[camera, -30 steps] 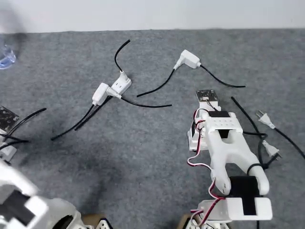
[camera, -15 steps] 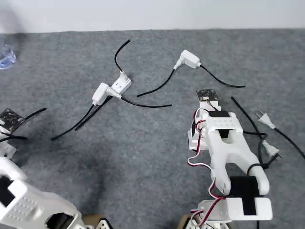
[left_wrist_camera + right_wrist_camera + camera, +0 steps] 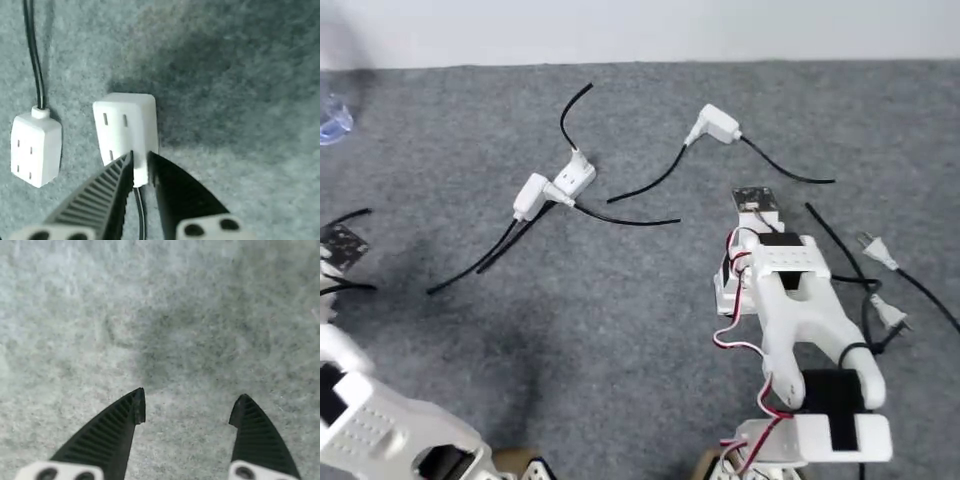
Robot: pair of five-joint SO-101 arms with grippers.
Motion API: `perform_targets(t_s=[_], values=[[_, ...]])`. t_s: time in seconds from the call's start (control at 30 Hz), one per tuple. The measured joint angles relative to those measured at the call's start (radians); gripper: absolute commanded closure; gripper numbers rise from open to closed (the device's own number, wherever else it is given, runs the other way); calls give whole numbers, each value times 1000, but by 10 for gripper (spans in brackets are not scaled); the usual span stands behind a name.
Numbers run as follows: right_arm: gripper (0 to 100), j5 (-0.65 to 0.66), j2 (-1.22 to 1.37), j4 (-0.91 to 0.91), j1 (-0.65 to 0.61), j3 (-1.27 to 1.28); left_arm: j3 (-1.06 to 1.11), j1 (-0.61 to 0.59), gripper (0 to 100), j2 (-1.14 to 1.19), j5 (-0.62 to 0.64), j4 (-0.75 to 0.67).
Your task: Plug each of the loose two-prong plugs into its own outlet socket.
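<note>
Two loose two-prong plugs [image 3: 873,249] [image 3: 888,314] on black cords lie at the right, beside the right arm [image 3: 790,300]. Three white outlet sockets rest farther back [image 3: 531,195] [image 3: 575,178] [image 3: 718,125]. In the left wrist view my left gripper [image 3: 140,159] is shut on the narrow cord end of a white outlet socket [image 3: 125,125]; a second socket [image 3: 35,150] lies close beside it. My right gripper [image 3: 190,407] stands open over bare grey carpet with nothing between its fingers. The left arm [image 3: 370,430] sits at the near left edge.
Black cords [image 3: 630,215] trail across the grey carpet between the sockets. A clear bluish object [image 3: 332,118] sits at the far left by the white wall. Open carpet [image 3: 620,330] lies between the two arms.
The left arm has shifted at the left edge, and the black cord beside it has been drawn toward the left and farther back. The right arm has not moved.
</note>
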Motion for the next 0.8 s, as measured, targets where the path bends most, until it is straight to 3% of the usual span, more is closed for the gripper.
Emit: perform_targets(t_s=[0.3,0.5,0.8], values=[[725,0,0,0,-2,0,-78,9,983,15,0,115],[725,5,0,-20,0,2,-213,14,814,25,40,279],[725,187,-26,-186,-8,120,-341,8,785,34,87,292]])
